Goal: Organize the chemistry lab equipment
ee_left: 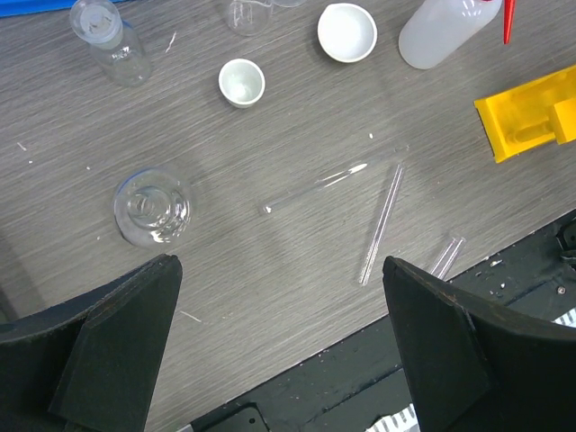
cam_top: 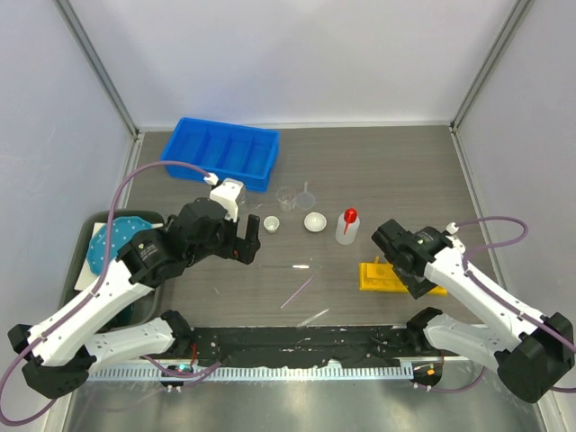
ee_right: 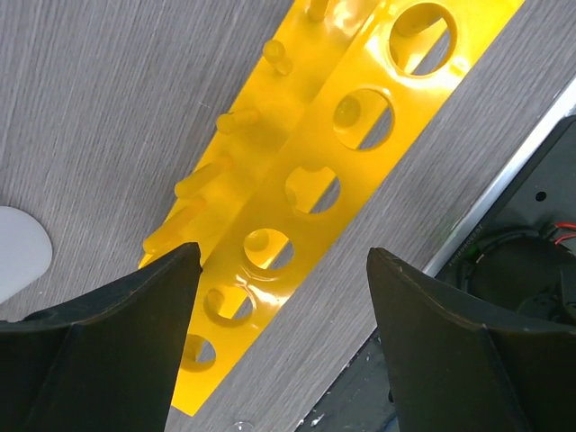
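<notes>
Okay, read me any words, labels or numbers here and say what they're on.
None can be read. The squeeze bottle, yellow rack, blue tray and white dish show no print; any marks on the glass beaker are too faint to tell.

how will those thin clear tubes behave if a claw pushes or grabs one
The thin clear tubes lie flat on the table, so a push would probably roll them. They look like slim glass: likely stiff, light and fragile. Their smooth round sides may slip in a pinch.
</notes>
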You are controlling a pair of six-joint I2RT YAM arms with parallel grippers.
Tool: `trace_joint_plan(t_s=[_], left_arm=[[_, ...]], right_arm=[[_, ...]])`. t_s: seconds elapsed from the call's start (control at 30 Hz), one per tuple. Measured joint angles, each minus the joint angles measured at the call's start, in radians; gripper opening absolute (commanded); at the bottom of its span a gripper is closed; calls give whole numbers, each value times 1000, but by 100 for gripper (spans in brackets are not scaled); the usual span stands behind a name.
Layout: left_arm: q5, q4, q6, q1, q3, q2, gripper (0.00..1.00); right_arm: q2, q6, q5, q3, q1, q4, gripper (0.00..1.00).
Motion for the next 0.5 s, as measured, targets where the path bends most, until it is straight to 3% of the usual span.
trace_joint_plan(t_s=[0.27, 0.3, 0.33, 0.37, 0.4, 0.5], left_arm=[[-2, -8, 4, 0, 0, 0, 100], [-2, -10, 5, 0, 0, 0, 100], [-3, -12, 5, 0, 0, 0, 100], [-4, -14, 7, 0, 0, 0, 100], [-5, -16, 7, 0, 0, 0, 100], [-12, -21, 9, 0, 0, 2, 100]], right_arm=[[61, 5, 5, -31, 0, 3, 63], [67, 5, 6, -31, 0, 4, 53], [70, 6, 6, -31, 1, 3, 51], [73, 14, 8, -31, 1, -2, 36], [73, 8, 11, -31, 1, -1, 31], [85, 13, 24, -27, 2, -4, 1]])
